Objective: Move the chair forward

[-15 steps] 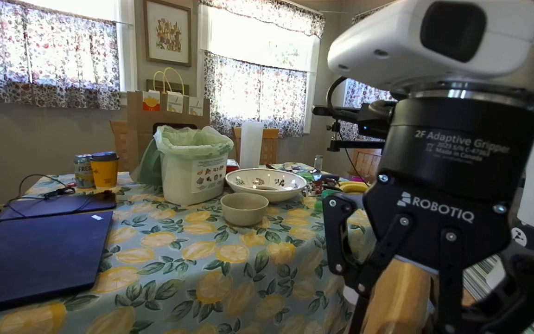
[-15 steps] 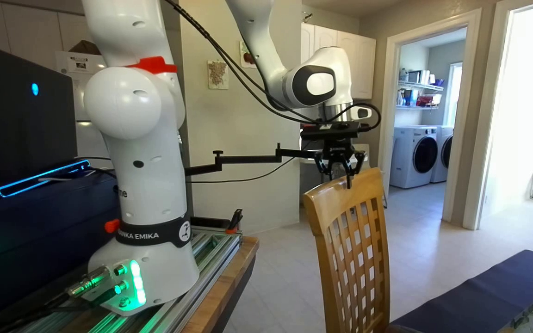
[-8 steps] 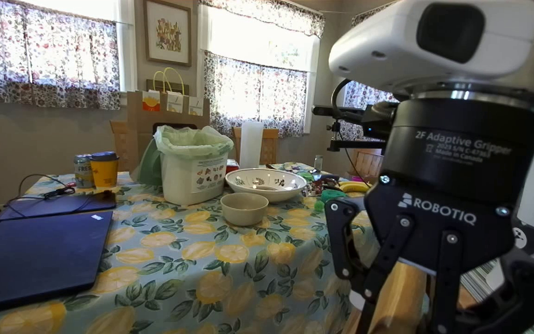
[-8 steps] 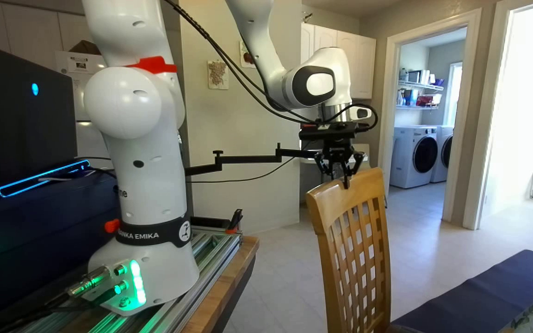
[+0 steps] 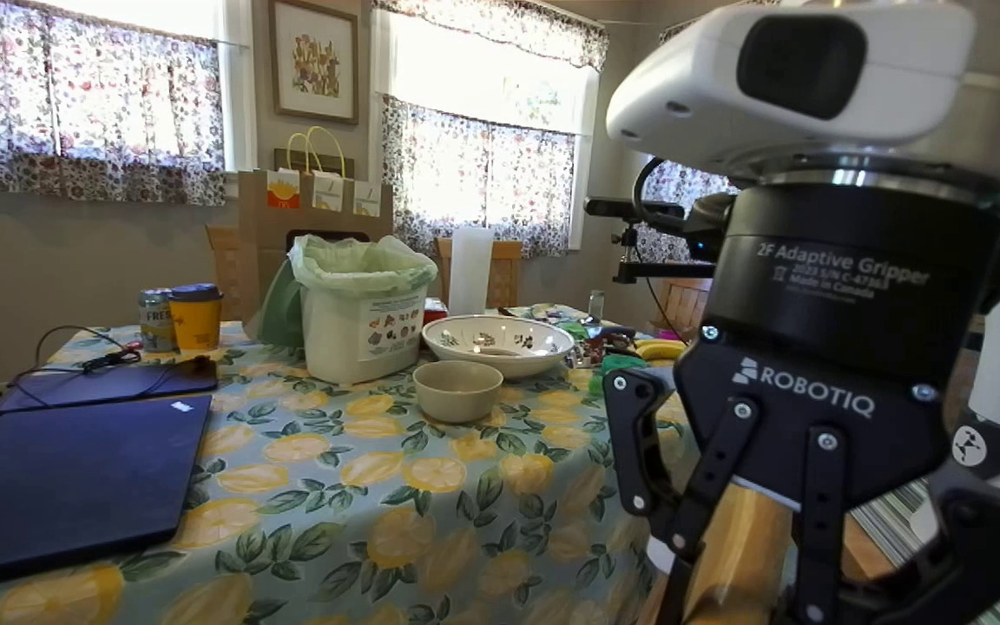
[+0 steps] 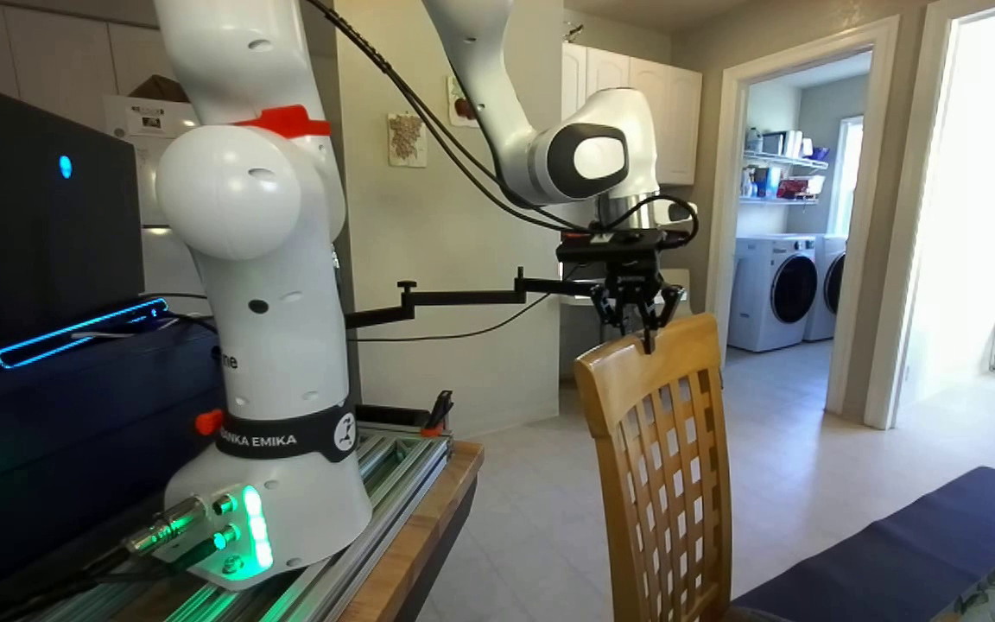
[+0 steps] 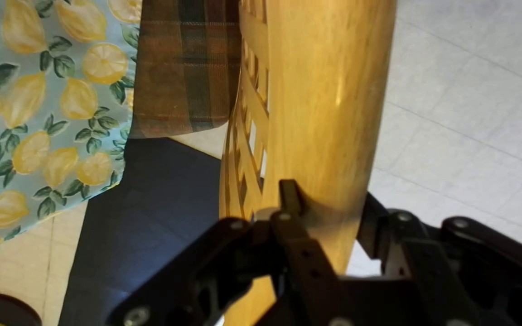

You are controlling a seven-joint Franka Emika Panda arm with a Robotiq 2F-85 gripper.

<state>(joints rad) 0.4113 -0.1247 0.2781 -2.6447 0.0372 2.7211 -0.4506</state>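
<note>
The light wooden chair (image 6: 679, 354) stands upright in front of the robot in an exterior view, with its curved top rail and lattice back showing. Part of its rail (image 5: 743, 538) shows in an exterior view, between the fingers. In the wrist view, the rail (image 7: 324, 113) runs up through the middle. My gripper (image 7: 329, 208) is shut on the top rail, with one finger on each face. The gripper also shows in both exterior views (image 5: 747, 599) (image 6: 636, 335), pointing down onto the rail. The chair's legs are out of view.
A table with a lemon-print cloth (image 5: 465, 486) stands beside the chair. It bears a small bowl (image 5: 457, 395), a white bin (image 5: 361, 334) and a dark laptop (image 5: 75, 486). The robot's bench edge (image 6: 415, 536) is behind the chair.
The chair's back has shifted slightly away from the robot base, rightward in an exterior view. The gripper has turned slightly and stays on the rail.
</note>
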